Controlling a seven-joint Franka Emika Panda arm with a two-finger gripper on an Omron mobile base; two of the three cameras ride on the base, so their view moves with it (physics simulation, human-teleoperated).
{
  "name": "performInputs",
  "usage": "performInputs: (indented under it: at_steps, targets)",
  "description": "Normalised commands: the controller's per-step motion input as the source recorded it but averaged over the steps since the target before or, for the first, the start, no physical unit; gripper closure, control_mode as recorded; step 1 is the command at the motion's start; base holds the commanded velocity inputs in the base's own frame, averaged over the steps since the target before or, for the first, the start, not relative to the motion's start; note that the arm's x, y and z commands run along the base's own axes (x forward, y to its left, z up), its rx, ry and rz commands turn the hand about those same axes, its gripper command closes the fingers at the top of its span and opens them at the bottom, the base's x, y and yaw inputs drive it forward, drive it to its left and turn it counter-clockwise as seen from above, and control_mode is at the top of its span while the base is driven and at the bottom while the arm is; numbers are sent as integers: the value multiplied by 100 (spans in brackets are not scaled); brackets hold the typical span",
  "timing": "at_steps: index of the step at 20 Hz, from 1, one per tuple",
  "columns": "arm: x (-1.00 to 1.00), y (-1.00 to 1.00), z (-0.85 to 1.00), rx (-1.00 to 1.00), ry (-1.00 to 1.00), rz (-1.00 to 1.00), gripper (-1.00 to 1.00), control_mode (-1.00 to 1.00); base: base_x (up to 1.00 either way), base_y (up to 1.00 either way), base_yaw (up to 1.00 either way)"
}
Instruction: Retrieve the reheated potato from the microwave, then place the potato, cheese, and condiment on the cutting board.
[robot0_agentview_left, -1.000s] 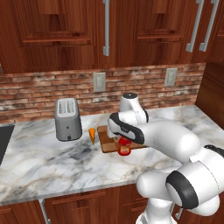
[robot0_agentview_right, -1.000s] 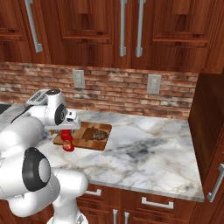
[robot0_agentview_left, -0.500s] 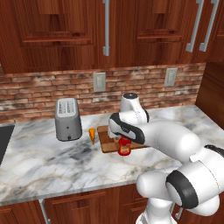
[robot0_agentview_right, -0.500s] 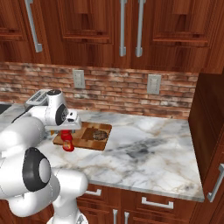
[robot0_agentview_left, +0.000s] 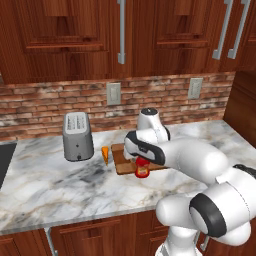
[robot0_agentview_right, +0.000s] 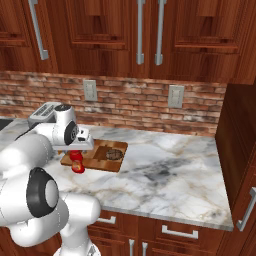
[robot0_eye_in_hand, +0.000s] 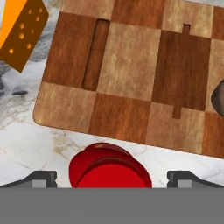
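My gripper (robot0_eye_in_hand: 111, 180) is open and points straight down over the condiment (robot0_eye_in_hand: 109, 168), a red bottle whose cap lies between the two fingertips (robot0_eye_in_hand: 41, 179). The bottle (robot0_agentview_left: 142, 171) (robot0_agentview_right: 76, 165) stands on the marble just off the front edge of the checkered cutting board (robot0_eye_in_hand: 131, 74) (robot0_agentview_left: 121, 161) (robot0_agentview_right: 95, 159). The potato (robot0_agentview_right: 114, 154) rests on the board's right part and peeks in at the hand view's right edge (robot0_eye_in_hand: 217, 99). On the counter left of the board stands the cheese (robot0_agentview_left: 105, 154) (robot0_eye_in_hand: 22, 37). The microwave is out of view.
A silver toaster (robot0_agentview_left: 77, 136) stands on the counter left of the cheese. The brick wall (robot0_agentview_left: 165, 97) carries outlets behind the board. A dark wooden side panel (robot0_agentview_right: 237, 135) bounds the counter at the right. Marble counter (robot0_agentview_right: 165, 170) stretches right of the board.
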Motion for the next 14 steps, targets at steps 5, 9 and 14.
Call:
performInputs:
  at_steps: [5,9,14]
  targets:
    - [1,2,-9,0,0,0,100,-100,0,0,0]
    - [2,3,-10,0,2,0,100,-100,0,0,0]
    - [1,0,-6,0,2,0,100,-100,0,0,0]
